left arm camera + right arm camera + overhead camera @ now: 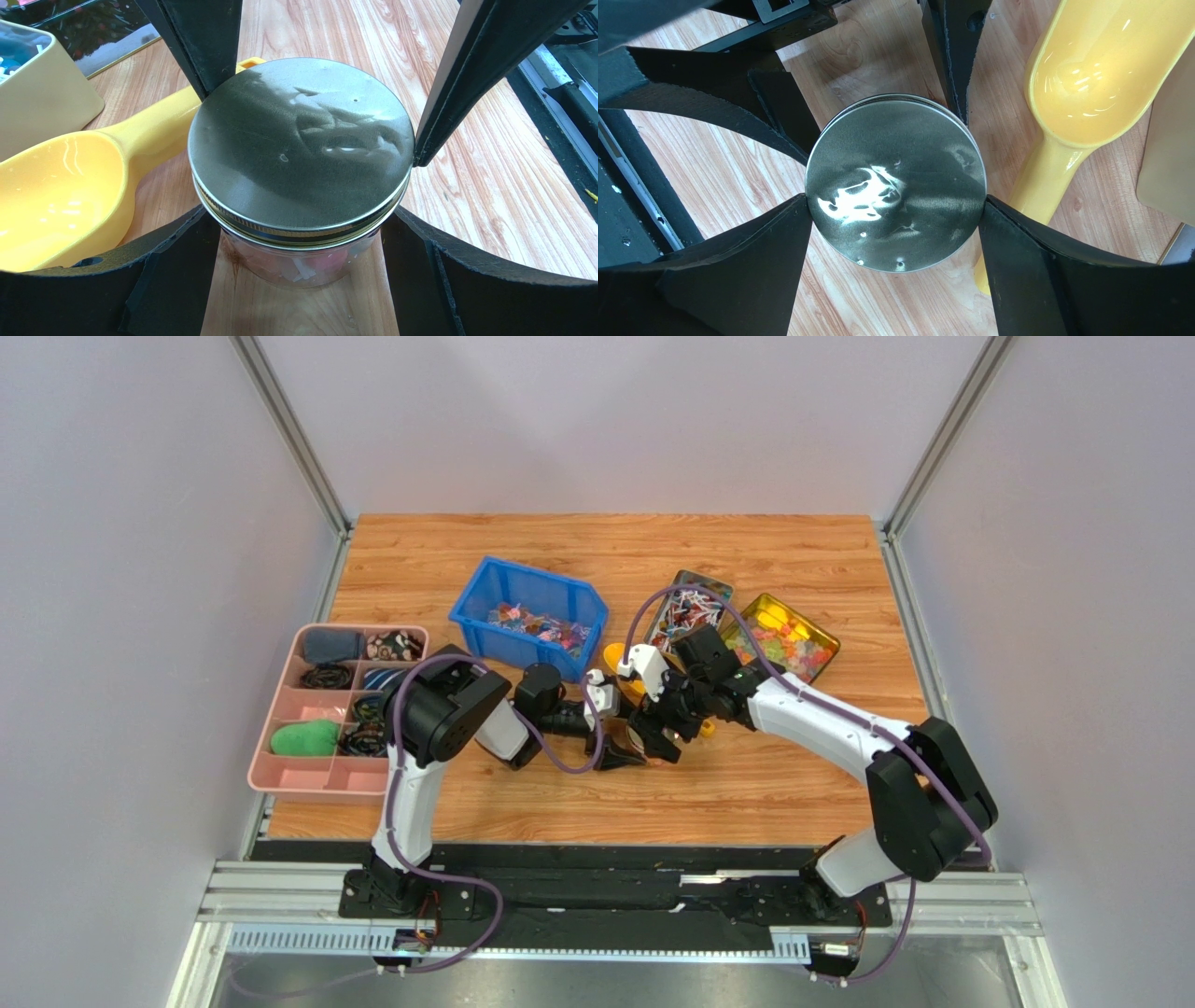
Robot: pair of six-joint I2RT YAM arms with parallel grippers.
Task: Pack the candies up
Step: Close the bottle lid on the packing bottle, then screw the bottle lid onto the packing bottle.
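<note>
Candies (324, 263) sit in jar (263, 260) between left fingers (168, 287), right fingers (738, 280) gripping lid (896, 182).

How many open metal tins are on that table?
2. One tin of mixed wrapped sweets sits right of the blue bin; a gold tin of yellow and orange pieces sits right of it. The right arm partly covers both.

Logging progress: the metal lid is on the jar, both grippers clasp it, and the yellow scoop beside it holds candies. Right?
No: the yellow scoop is empty, as the right wrist view shows. The metal lid is on the jar, the left gripper and right gripper clasping it.
</note>
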